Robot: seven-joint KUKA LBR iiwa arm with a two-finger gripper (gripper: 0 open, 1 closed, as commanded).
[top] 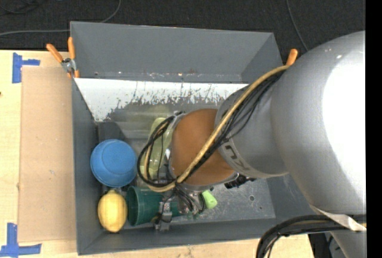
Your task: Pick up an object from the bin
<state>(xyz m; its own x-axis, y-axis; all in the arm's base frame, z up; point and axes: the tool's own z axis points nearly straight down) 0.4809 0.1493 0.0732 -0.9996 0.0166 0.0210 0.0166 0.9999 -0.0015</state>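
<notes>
Whether my gripper (172, 210) is apart or together I cannot tell; just beside the dark green plastic cup (140, 206), it may push this cup against the yellow lemon (112, 211).

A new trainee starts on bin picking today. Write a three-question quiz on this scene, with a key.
1. True or false: the yellow lemon lies in the view's lower left corner of the bin, just below the blue round thing.
2. Which thing lies right beside the pincer, on its view-left side?
A) dark green cup
B) red block
C) white sock
3. What colour is the small thing on the bin floor just view-right of the pincer?

Key: 1 true; 2 A; 3 bright green.
</notes>
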